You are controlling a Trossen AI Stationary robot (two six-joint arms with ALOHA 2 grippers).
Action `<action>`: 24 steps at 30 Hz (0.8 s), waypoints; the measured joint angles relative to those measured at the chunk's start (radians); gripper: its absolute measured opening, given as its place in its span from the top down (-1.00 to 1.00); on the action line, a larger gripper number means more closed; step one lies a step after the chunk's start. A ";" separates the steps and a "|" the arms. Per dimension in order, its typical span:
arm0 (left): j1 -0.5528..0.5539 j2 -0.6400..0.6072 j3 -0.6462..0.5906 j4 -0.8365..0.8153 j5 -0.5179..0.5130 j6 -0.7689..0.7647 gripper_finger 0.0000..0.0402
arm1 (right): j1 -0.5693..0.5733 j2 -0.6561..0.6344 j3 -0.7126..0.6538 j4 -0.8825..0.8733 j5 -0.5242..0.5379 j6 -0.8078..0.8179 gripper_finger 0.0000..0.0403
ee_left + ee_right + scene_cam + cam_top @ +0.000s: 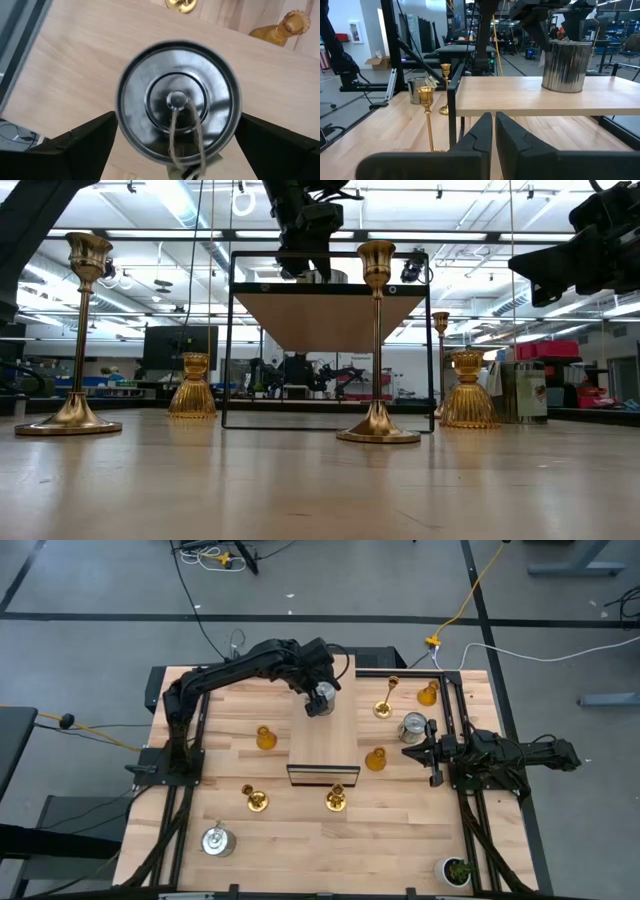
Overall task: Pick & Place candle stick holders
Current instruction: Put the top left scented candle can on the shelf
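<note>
A silver can stands upright on the raised wooden shelf at mid-table, near its far end; it also shows in the right wrist view. My left gripper is over it, fingers down its two sides. My right gripper is shut and empty, level, near the table's right edge, pointing at the shelf. Gold candlesticks, amber holders and two more cans stand on the table. My left gripper has the silver can between its two fingers, which come from above, pointing down, and meet the rim on opposite sides near the top. The can stands upright with its bottom on the shelf.
A small green potted plant stands at the near right corner. The shelf rests on a black frame, with open room under it. Black rails run along the table's right side.
</note>
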 joint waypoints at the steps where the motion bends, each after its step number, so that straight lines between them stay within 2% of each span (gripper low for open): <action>1: 0.000 -0.005 0.000 0.001 0.000 0.000 -0.98 | 0.000 0.000 0.000 0.000 0.000 0.000 0.87; 12: 0.013 -0.052 0.000 -0.069 -0.022 -0.028 -0.95 | 0.000 0.000 0.000 0.000 0.001 0.000 0.87; 24: 0.051 -0.066 0.000 -0.127 -0.043 -0.035 -0.66 | 0.000 0.000 0.000 0.000 0.002 0.000 0.87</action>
